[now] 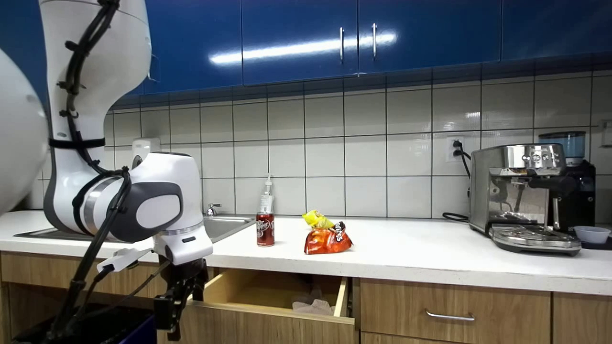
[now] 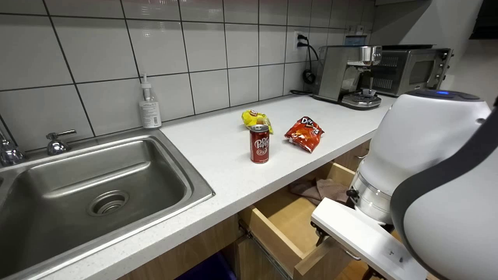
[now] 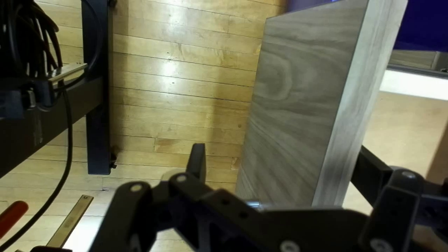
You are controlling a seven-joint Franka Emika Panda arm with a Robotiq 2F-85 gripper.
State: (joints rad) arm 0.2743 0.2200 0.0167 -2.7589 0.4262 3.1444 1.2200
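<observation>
My gripper [image 3: 281, 154] stands open astride the front panel [image 3: 297, 98] of a pulled-out wooden drawer. One finger [image 3: 198, 161] is on the outer side over the floor, the other on the drawer's inner side. Whether either touches the wood I cannot tell. In an exterior view the open drawer [image 2: 280, 217] holds a brownish cloth [image 2: 321, 190], and part of its metal handle [image 2: 352, 255] shows. On the counter above stand a red Dr Pepper can [image 1: 265, 230], a red Doritos bag [image 1: 327, 242] and a yellow chip bag [image 1: 316, 219].
A steel sink [image 2: 116, 171] and a pump bottle [image 2: 150, 111] are beside the counter items. An espresso machine [image 1: 521, 191] and a toaster oven [image 2: 412, 70] stand farther along. A dark table frame [image 3: 96, 122] with cables faces the drawer; a purple bin [image 2: 210, 268] sits below.
</observation>
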